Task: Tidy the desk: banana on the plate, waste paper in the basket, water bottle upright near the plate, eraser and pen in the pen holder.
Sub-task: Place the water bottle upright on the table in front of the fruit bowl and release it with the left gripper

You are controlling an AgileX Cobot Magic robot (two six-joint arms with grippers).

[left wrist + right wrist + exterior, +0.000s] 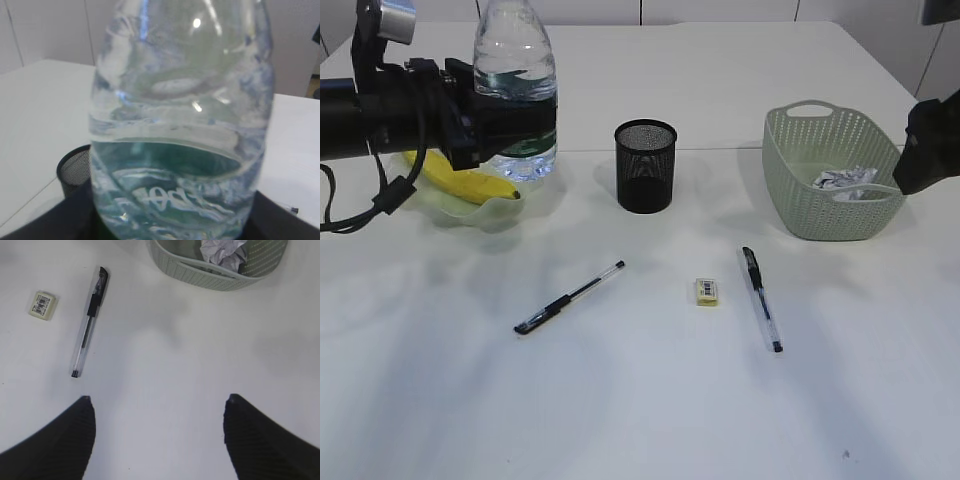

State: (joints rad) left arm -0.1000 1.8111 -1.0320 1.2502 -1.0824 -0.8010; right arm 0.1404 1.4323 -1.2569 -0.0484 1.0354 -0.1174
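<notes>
My left gripper (510, 125) is shut on the clear water bottle (515, 60), holding it upright beside the pale green plate (455, 212) with the banana (460, 180). The bottle fills the left wrist view (180, 120). The black mesh pen holder (645, 165) stands mid-table and shows behind the bottle (75, 167). Two pens lie in front, one at the left (570, 297) and one at the right (761, 297) (89, 322), with the yellow eraser (707, 291) (41, 305) between them. Crumpled waste paper (845, 182) (222, 252) lies in the green basket (790, 215) (210, 277). My right gripper (157, 402) is open and empty above bare table.
The right arm (930, 145) hangs by the basket's right side. The white table stretches toward the front edge below the pens.
</notes>
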